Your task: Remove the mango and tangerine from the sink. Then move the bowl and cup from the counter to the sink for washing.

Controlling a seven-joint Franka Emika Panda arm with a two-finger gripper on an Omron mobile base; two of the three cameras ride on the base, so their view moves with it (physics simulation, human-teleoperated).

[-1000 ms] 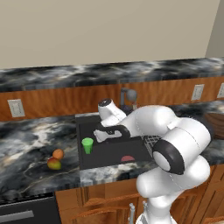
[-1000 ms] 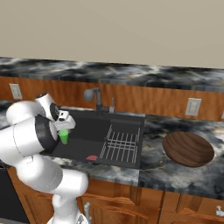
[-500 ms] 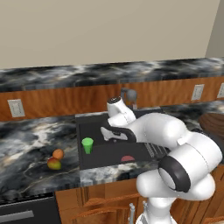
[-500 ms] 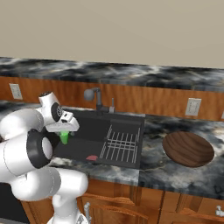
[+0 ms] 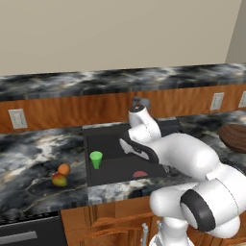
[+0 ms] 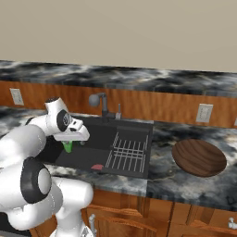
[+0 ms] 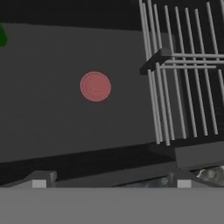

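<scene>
green tapered cup [image 5: 96, 159], upright in black sink [image 5: 110, 144]

The white jointed arm with dark joints [image 5: 192, 158] rises from its base, bends at a bulky elbow and reaches forward and to the left. Its wrist turns downward, so the white two-finger gripper [image 5: 129, 145] points down, low and slightly tilted. The gripper's jaws stand wide apart, its small dark fingertips [image 7: 38, 180] spread with nothing between them.
</scene>
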